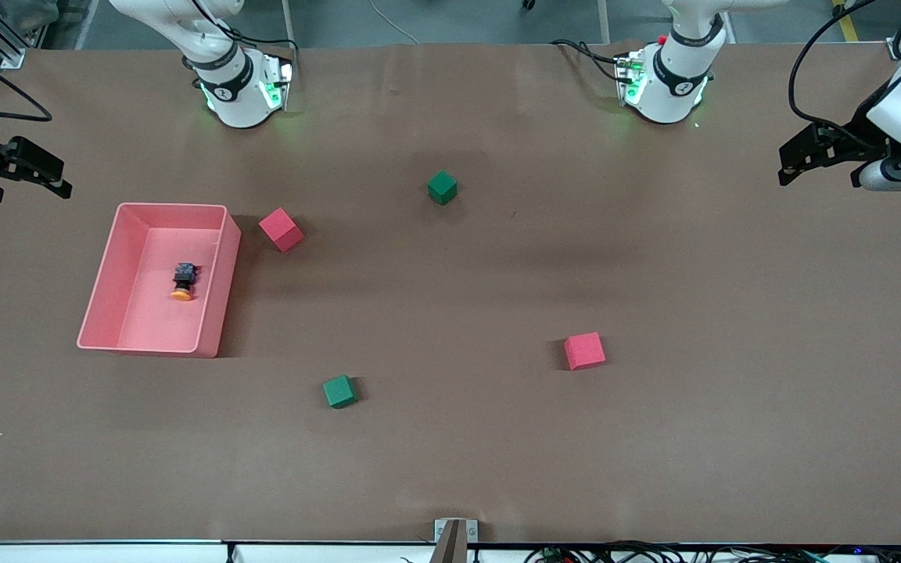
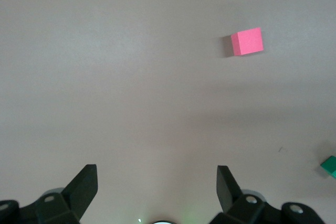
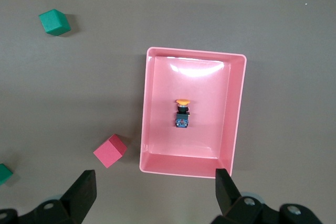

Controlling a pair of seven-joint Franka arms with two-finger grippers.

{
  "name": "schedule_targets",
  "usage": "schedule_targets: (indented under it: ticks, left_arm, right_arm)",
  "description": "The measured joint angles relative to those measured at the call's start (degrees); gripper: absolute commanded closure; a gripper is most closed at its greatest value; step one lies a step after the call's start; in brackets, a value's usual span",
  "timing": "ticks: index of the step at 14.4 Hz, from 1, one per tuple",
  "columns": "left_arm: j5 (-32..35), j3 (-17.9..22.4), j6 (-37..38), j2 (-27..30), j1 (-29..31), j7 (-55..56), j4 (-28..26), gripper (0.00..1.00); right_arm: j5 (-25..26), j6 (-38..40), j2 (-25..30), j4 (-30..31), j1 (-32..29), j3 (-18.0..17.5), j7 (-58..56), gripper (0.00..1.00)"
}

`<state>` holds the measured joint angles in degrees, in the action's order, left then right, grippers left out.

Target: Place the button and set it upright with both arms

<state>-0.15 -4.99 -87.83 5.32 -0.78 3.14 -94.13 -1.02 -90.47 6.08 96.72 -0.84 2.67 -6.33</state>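
- Tiny orange-capped black push-button (image 1: 183, 282): on its side inside shallow pink plastic rectangular bin (image 1: 106, 266), toward right arm's end.
- Left black two-finger gripper (image 1: 798, 163): wide, empty, over table edge.
- Right black two-finger gripper (image 1: 16, 173): wide, empty, raised beside bin.

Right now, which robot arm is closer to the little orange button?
The right. Its gripper hangs near the pink tray where the button lies, at the same end of the table. The left gripper hangs over the table's other end.

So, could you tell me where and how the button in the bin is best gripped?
Probably by its black body, from straight above. The button lies on its side mid-floor in the pink bin, clear of the walls, orange cap toward the front camera; fingers closing across the body look likelier to hold than on the round cap.
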Motion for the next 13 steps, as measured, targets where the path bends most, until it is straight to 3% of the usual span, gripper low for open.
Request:
schedule_targets:
  ticks: [9,13]
  left_arm:
    - [0.0,0.0,0.0,0.1,0.0,0.0,0.1,0.0]
    - [0.0,0.0,0.0,0.1,0.0,0.0,0.1,0.0]
  right_arm:
    - [0.0,0.0,0.0,0.3,0.0,0.3,0.0,0.0]
    - [0.0,-2.7,-0.1,4.3,-1.2,0.5,0.0,0.0]
